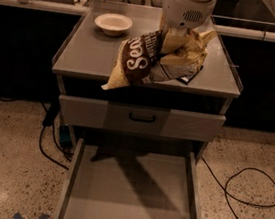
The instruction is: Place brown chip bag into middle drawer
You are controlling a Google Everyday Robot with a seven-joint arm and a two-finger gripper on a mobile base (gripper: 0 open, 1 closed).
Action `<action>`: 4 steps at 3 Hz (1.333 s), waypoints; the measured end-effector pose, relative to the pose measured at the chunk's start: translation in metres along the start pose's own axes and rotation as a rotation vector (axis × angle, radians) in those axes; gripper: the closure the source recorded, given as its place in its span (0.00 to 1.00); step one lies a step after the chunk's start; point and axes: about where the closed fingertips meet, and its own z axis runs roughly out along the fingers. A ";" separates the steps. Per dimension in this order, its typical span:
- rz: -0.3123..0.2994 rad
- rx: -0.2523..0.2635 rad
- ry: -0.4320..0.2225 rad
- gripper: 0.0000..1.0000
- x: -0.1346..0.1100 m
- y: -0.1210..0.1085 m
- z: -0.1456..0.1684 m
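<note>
The brown chip bag (149, 57), crumpled dark brown and pale yellow with white lettering, hangs from my gripper (180, 36) over the front part of the grey counter top. Its lower corner juts past the counter's front edge. The gripper is shut on the bag's upper part, and the foil hides its fingertips. The white wrist (188, 4) is right above it. The middle drawer (130, 201) is pulled open low in front of the cabinet. Its flat grey floor is bare and the bag's shadow falls on it.
A white bowl (113, 23) stands at the back left of the counter (84, 54). A shut drawer front with a dark handle (142, 117) lies between the counter and the open drawer. Cables (248, 189) lie on the speckled floor at both sides.
</note>
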 end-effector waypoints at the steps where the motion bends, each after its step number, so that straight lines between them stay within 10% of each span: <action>1: 0.000 0.000 0.000 1.00 0.000 0.000 0.000; 4: 0.019 0.008 -0.072 1.00 0.028 0.058 0.108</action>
